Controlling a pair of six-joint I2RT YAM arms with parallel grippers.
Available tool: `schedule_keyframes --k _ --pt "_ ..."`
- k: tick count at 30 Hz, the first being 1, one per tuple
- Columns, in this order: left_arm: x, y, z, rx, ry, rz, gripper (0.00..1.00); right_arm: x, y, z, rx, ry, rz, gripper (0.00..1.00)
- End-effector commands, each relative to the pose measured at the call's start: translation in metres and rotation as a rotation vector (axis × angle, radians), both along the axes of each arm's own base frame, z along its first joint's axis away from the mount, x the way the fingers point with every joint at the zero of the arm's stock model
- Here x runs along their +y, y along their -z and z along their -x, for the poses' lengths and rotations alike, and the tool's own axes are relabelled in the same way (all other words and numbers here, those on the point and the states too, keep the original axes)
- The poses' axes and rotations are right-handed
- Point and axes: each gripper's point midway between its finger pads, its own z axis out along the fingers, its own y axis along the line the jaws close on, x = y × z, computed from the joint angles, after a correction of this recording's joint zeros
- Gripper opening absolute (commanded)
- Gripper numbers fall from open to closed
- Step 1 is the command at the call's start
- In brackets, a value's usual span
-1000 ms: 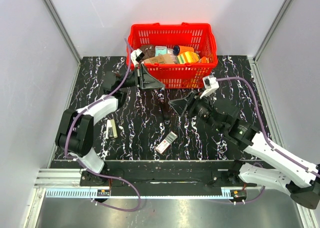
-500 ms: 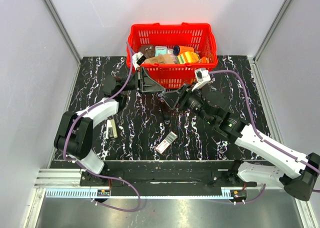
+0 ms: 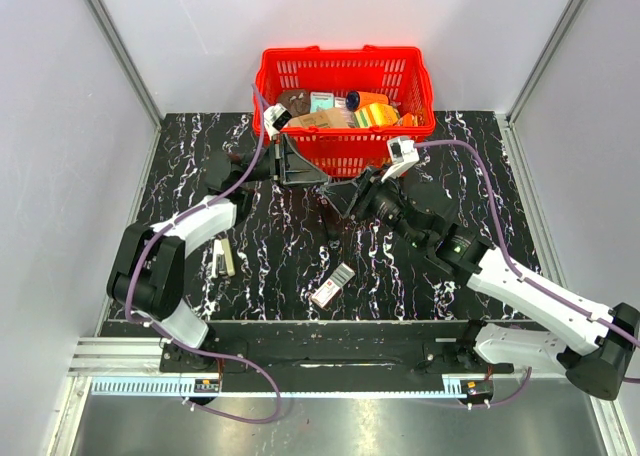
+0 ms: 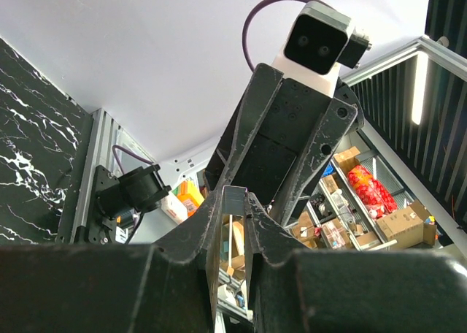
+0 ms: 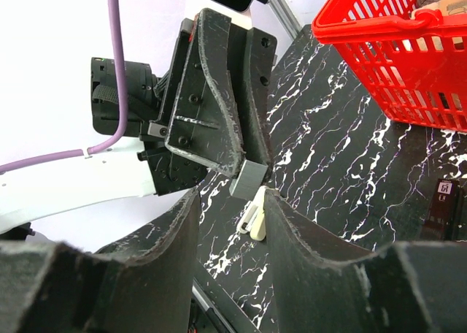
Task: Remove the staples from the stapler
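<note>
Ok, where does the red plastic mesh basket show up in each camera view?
Top external: the red plastic mesh basket sits top centre, at the table's far edge.
Right wrist: upper right corner.
Left wrist: not in view.
Shared landmark: the black white-veined tabletop, mid-right in the right wrist view, left edge in the left wrist view.

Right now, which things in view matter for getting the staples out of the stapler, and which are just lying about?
For the job: slim black hinged stapler; small grey metal strip, perhaps staples, pinched in the left tool; open right tool.
Lying about: red plastic basket of goods; small cream oblong object; small red-and-white labelled box.
</note>
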Motion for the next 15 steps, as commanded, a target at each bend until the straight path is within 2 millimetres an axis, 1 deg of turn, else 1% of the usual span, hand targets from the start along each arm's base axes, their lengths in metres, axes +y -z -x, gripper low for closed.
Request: schedule_keyframes --k 1,9,15 --pt "0.0160 -0.0504 0.0454 -0.420 -0.009 0.187 0.16 -0.0019 -0.0285 -0.0049 -0.058 0.025 -0.053 0.46" --pt "0.0145 -0.0488 0.0484 -0.424 0.001 0.184 0.16 -0.0014 -0.0327 -0.0061 -0.064 0.024 -0.067 0.43" --pt "0.0123 -0.0469 0.0509 -0.425 0.013 0.181 0.16 -0.0027 -0.0351 -0.0064 -0.068 0.030 -0.076 0.35"
